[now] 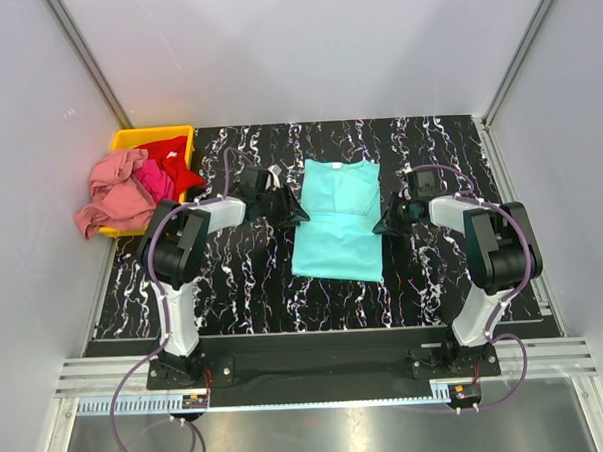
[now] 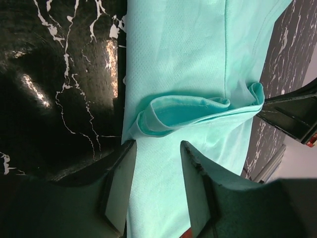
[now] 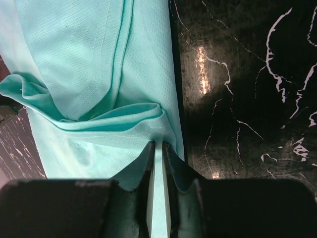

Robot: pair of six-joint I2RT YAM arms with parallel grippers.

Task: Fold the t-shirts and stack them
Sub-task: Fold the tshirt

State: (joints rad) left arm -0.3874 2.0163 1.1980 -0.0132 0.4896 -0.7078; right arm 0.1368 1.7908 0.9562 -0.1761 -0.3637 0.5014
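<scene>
Left gripper [image 1: 293,212] sits at the left edge of the teal shirt [image 1: 336,219] with its jaws apart, nothing pinched. In its wrist view one finger [image 2: 119,183] is over the table [image 2: 54,99] and the other over cloth. Right gripper [image 3: 159,148] is at the opposite edge, jaws nearly together and starting to open. A raised fold [image 2: 193,111] crosses the shirt between the grippers. The shirt lies mid-table as a narrow panel, long axis running away from the arms, neckline at the far end. Black marbled table shows on both sides and before the near hem. Pink shirt [image 1: 115,199], magenta shirt [image 1: 151,178] and red shirt [image 1: 175,156] are heaped in the bin [image 1: 128,139] at the far left corner, the pink one spilling over its side.
</scene>
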